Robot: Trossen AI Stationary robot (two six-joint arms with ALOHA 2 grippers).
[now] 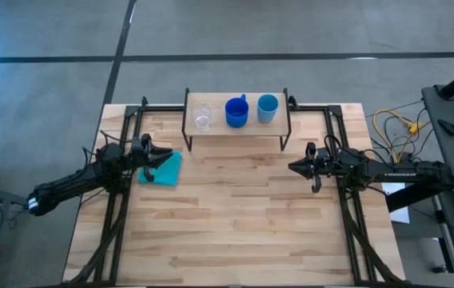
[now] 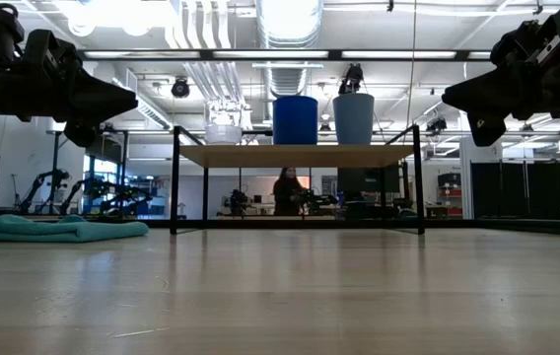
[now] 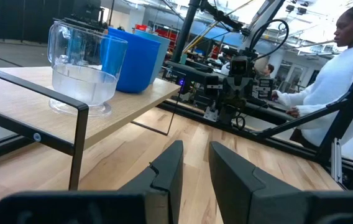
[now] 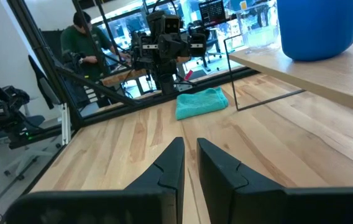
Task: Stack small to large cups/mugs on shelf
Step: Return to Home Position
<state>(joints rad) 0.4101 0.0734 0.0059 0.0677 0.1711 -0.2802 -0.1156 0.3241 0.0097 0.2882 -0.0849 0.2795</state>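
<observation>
Three vessels stand upright in a row on the shelf [image 1: 235, 133] at the table's far edge. They are the clear cup [image 1: 203, 118], the dark blue mug [image 1: 236, 113] and the light blue cup [image 1: 267, 108]. The low view shows the same row: clear cup [image 2: 224, 125], dark blue mug [image 2: 295, 119], light blue cup [image 2: 354, 118]. My left gripper [image 1: 169, 154] hovers part open above the table's left side, over the teal cloth [image 1: 161, 169], pointing right. My right gripper [image 1: 292, 167] hovers shut on the right side, pointing left. Neither one holds anything.
The teal cloth [image 2: 58, 230] lies flat on the table near the shelf's left legs. Black frame rails run along both sides of the table. Cables lie off its right edge [image 1: 395, 128]. People stand beyond the table [image 3: 344, 74] [image 4: 83, 37]. Bare wood lies between the arms.
</observation>
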